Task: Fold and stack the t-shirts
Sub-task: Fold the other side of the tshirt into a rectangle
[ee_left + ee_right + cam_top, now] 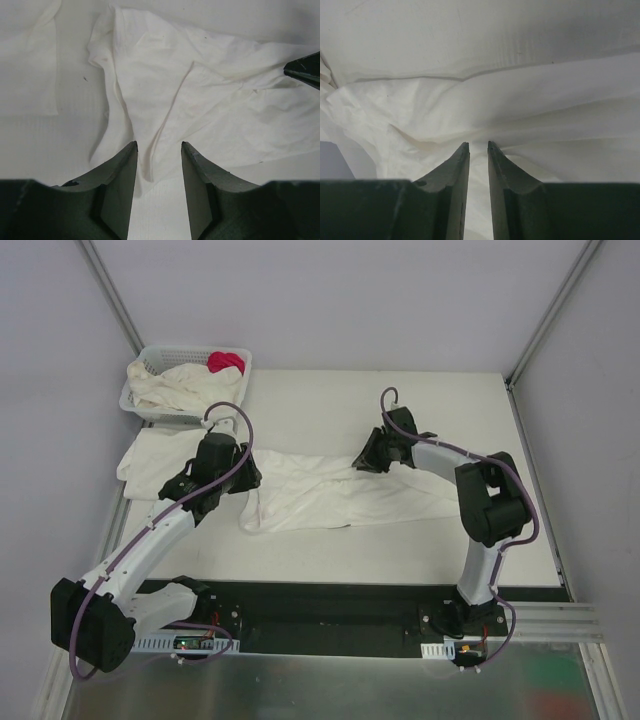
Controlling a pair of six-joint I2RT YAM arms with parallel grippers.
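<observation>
A crumpled white t-shirt (320, 490) lies stretched across the middle of the table. My right gripper (365, 460) is over its middle, near the back edge. In the right wrist view the gripper (478, 143) is slightly open just over the t-shirt (470, 100), with the narrow gap empty and wrinkles puckering at the tips. My left gripper (245, 480) is at the shirt's left end. In the left wrist view it (159, 144) stands open, well above the table, with a hanging fold of the t-shirt (210, 100) reaching between its tips, unpinched.
Another white t-shirt (150, 455) lies flat at the table's left edge. A white lattice basket (150, 360) at the back left holds more white shirts (180, 385) and a pink-red cloth (226, 362). My right gripper's tip (305, 70) shows in the left wrist view.
</observation>
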